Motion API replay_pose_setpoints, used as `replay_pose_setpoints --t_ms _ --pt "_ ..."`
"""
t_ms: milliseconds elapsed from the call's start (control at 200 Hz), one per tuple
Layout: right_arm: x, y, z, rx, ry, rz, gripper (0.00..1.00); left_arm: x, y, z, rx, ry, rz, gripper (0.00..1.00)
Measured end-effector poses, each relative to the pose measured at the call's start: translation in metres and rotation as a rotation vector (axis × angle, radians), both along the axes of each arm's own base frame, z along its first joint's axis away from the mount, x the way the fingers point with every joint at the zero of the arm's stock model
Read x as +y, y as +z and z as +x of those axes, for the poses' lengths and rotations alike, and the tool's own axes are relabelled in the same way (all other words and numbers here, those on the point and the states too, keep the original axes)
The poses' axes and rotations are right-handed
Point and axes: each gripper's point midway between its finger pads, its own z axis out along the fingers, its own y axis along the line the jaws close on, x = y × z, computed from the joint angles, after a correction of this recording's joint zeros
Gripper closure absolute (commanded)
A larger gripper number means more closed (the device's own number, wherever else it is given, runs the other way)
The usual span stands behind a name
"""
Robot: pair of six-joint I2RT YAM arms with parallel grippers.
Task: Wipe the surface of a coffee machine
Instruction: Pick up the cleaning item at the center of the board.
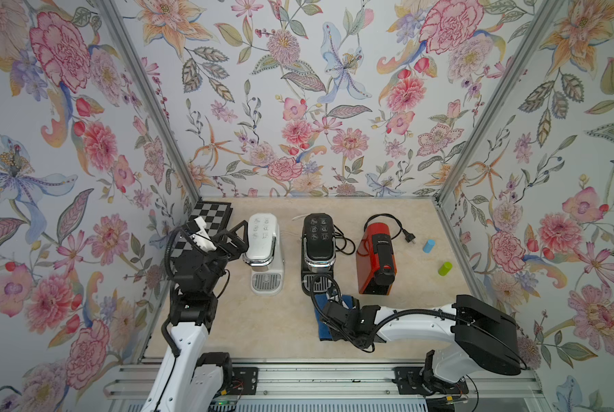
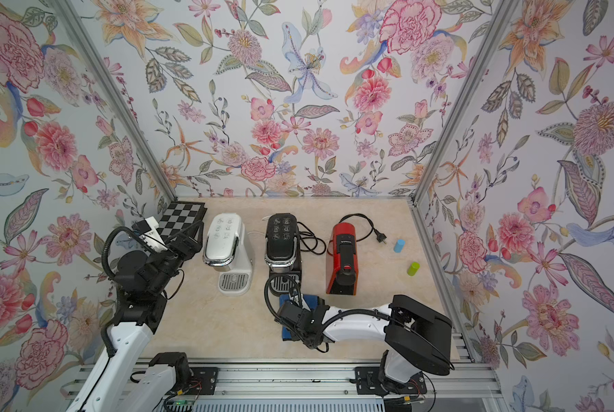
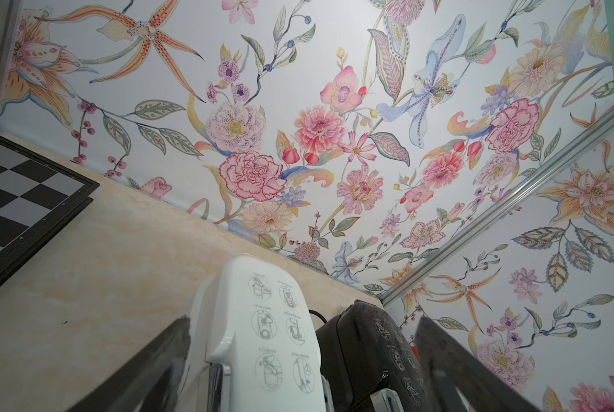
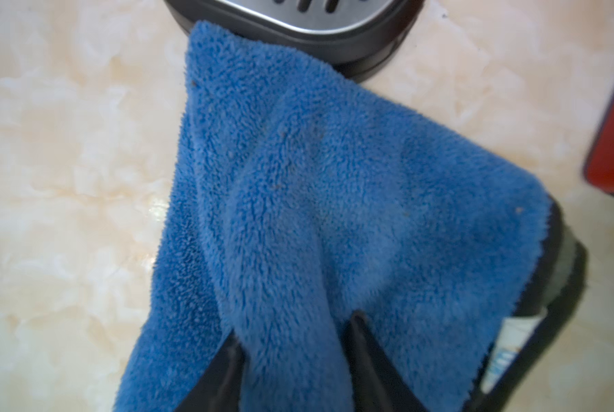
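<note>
Seen from above, a pale marbled table [image 1: 262, 328] holds three coffee machines in a row, with twelve o'clock at the flowered back wall. A white coffee machine [image 1: 262, 242] stands at about eleven o'clock, a black coffee machine [image 1: 319, 239] near the centre, and a red coffee machine [image 1: 375, 257] at about two o'clock.

A blue cloth [image 4: 334, 178] lies on the table at the black machine's six o'clock. One corner reaches the edge of that machine's drip tray [image 4: 298, 14]. The right gripper [image 4: 295, 328] is low over the cloth, and its two dark fingers are pinched onto a raised fold of the pile. The rest of the cloth appears to lie on the table.

The left gripper [image 1: 239, 237] hovers at the white machine's nine o'clock with its jaws spread wide, holding nothing.

A chessboard [image 1: 211, 212] sits in the far corner at ten o'clock. A blue cylinder [image 1: 428, 246] and a green cylinder [image 1: 445, 268] lie at three o'clock, well apart from the arms.

The task looks barely begun. The cloth is being taken up, but it is not yet on any machine's top or sides. Lifting it, carrying it to a machine and all the wiping are left. Which machine is meant cannot be told.
</note>
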Motion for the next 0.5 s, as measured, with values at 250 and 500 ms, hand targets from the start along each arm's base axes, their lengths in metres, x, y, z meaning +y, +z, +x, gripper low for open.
replay_pose_setpoints --t_ms 250,500 --pt "0.0 0.002 0.0 -0.003 -0.002 0.008 0.93 -0.004 -0.009 0.005 0.047 -0.023 0.016 0.01" --pt "-0.001 0.037 -0.002 -0.027 0.028 0.081 1.0 -0.006 0.013 -0.001 -0.007 -0.037 0.066 0.06"
